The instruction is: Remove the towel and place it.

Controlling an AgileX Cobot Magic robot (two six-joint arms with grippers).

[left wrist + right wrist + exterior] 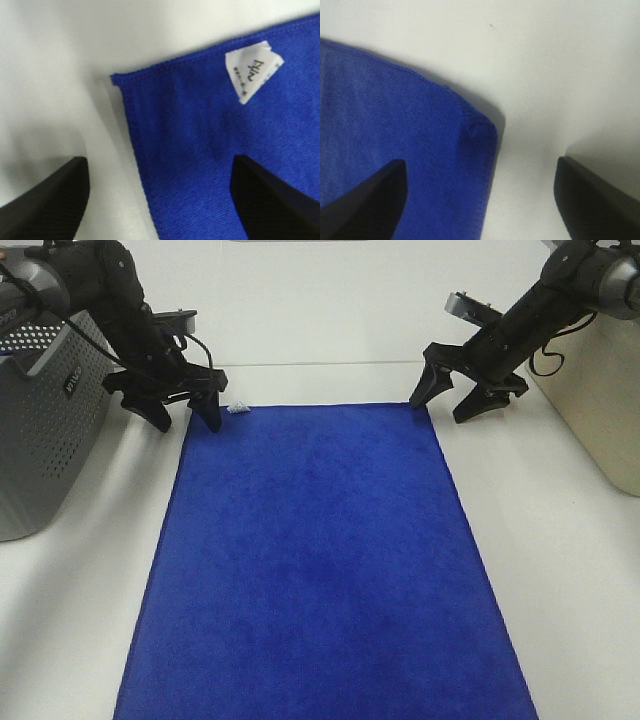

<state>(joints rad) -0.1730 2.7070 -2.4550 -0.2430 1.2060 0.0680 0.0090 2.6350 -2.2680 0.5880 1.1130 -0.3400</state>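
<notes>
On the table, the blue towel lies flat; left gripper and right gripper hang wide open, holding nothing.

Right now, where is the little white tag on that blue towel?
In the high view the white tag sits at the far left corner of the towel, just right of the left arm's open jaws.

One towel, two claws, one basket, one bin

towel flat on table | left gripper, right gripper: jaws apart
</notes>
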